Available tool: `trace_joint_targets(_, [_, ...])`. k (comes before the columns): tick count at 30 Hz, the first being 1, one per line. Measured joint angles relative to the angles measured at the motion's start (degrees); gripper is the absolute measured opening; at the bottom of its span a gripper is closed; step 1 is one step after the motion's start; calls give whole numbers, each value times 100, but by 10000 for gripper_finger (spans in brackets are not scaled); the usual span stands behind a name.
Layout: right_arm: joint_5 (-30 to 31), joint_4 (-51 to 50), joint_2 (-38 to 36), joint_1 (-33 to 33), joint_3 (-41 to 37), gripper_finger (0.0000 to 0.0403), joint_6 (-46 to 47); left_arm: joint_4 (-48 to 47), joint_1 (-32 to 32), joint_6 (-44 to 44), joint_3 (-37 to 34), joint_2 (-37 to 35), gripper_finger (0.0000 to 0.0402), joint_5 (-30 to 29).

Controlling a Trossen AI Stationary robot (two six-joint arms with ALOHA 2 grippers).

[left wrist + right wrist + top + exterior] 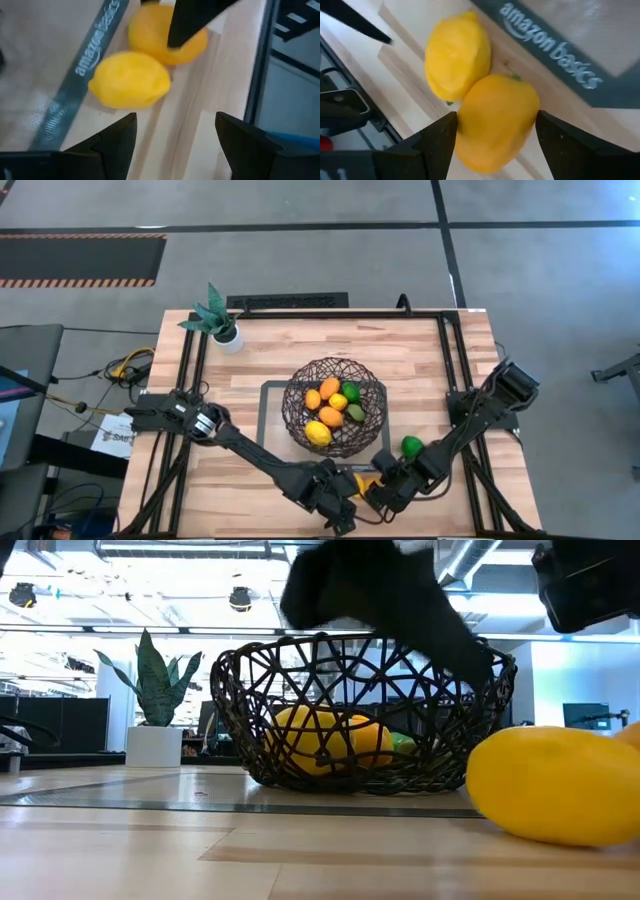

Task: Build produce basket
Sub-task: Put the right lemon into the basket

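Tools both released, low over surface (250,370): right tool (495,132) straddles orange (495,122), lemon (456,55) touching just beyond; left tool (175,135) faces same pair. Basket (300,385) beyond, holding fruit.

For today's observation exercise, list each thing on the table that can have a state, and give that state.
Basket: upright on the mat, part filled with fruit.
Lemon: on the wood outside the basket, touching the orange fruit.
Orange fruit: on the wood, between the right tool's open fingers.
Lime: outside the basket.
Left tool: open, empty.
Right tool: open.
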Motion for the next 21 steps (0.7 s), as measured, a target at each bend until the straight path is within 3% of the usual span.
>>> trace_joint_targets(8, [-104,204,185,2,-1,276,89,-1059,-84,609,1125,-9,255,-547])
trace_joint_targets(11, [-129,201,190,2,-4,240,80,-1070,-82,731,1227,-11,255,-669])
trace_joint_targets(16, [-201,360,147,4,-17,134,-117,-1210,-86,745,1225,0,255,-647])
trace_joint_targets(21, [-343,139,-181,13,49,122,-406,-1457,-86,701,1223,0,255,-654])
